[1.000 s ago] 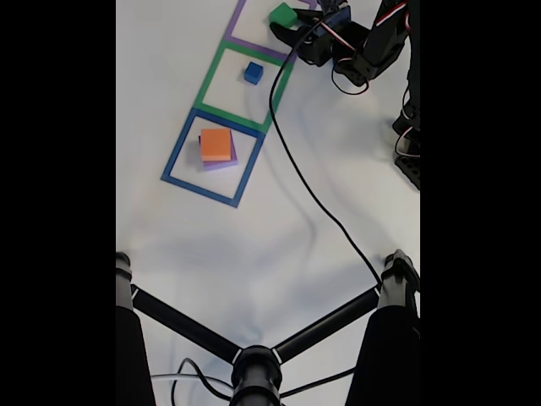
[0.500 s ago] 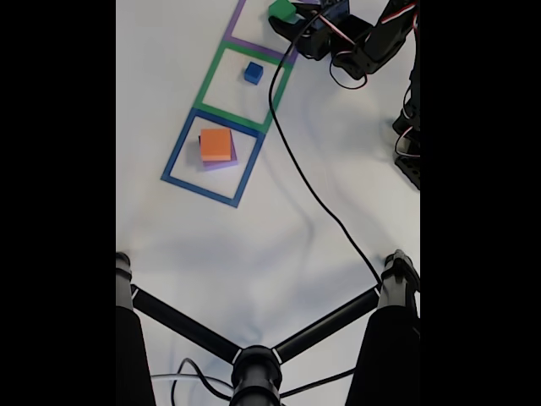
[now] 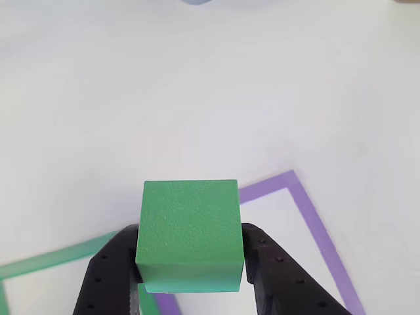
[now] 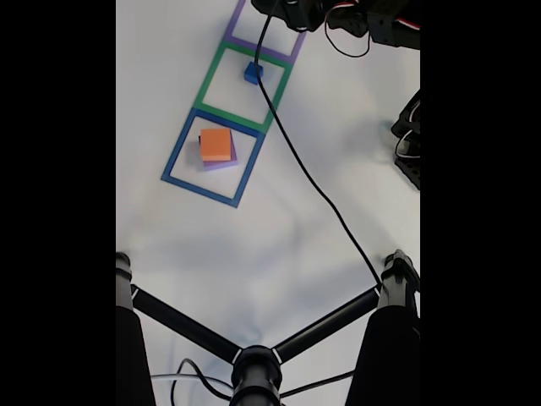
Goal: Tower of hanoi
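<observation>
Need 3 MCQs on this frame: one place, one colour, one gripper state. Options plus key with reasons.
1. Where is the blue cube?
A. inside the green tape square
B. on the orange block
C. in the gripper

2. What colour is the slab under the orange block?
A. green
B. purple
C. blue

3. What is the gripper doing?
A. open, empty
B. shut on the green block
C. shut on the blue cube

Key: 1 A, the blue cube sits within the green tape square. 2 B, the purple slab edges out below the orange block. 3 B, the gripper fingers press both sides of the green block.
</observation>
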Robot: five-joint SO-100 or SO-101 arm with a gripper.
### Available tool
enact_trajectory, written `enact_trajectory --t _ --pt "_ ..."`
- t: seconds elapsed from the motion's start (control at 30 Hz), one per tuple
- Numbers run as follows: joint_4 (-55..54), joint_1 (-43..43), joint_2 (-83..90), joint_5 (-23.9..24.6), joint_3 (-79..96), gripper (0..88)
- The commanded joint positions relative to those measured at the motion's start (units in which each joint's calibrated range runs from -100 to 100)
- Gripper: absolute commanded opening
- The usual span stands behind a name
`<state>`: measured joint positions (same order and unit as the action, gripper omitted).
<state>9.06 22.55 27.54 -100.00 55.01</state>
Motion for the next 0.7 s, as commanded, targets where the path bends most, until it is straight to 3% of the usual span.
enact_trajectory --t 0.0,0.13,0.27,0.47,0.67 --pt "27.32 -4.74 13.25 0.0 -12.89 5.3" --pt "48.53 -9.7 16.53 0.0 -27.61 5.1" --pt "59.45 -15.26 18.85 0.0 -35.7 5.0" --pt "63.5 -23.27 20.38 1.65 -39.15 5.2" --pt "62.69 -28.68 18.85 0.0 -38.97 5.2"
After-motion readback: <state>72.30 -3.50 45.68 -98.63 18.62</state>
